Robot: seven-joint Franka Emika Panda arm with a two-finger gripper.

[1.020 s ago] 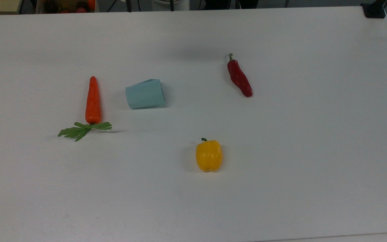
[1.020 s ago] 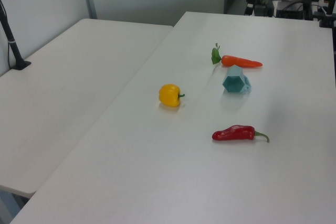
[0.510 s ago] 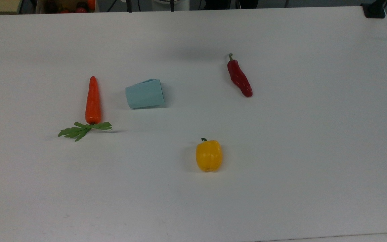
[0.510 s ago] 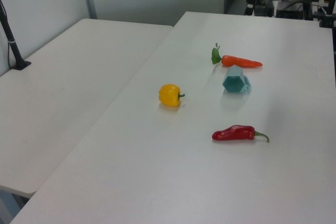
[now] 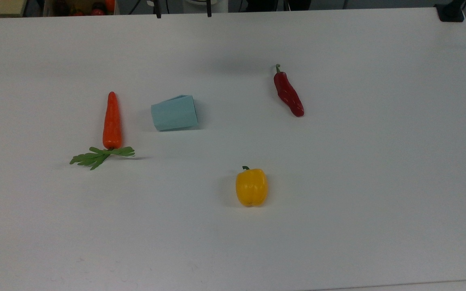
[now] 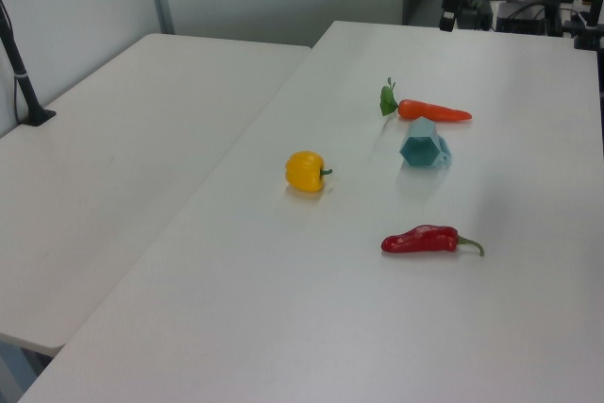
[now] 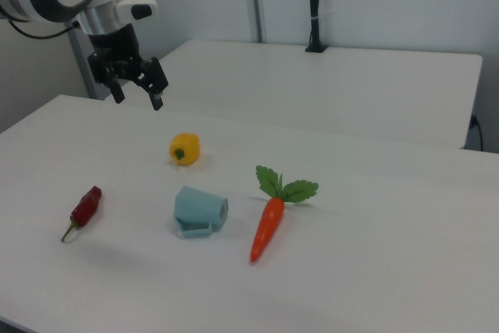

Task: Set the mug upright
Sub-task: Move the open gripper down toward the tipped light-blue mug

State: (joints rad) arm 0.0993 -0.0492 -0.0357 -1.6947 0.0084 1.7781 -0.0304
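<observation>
Mug on its side near mid-worktop, between carrot and red chilli, well apart from both. Long axis roughly parallel to the worktop's long edges in the top view; mouth toward the carrot in the right view, handle nub against the surface. Tool high above the worktop's far-left part in the right view, fingers spread, empty. Mug low and toward the near edge from tool. Judgement: long descent, then a grip across the faceted body.
</observation>
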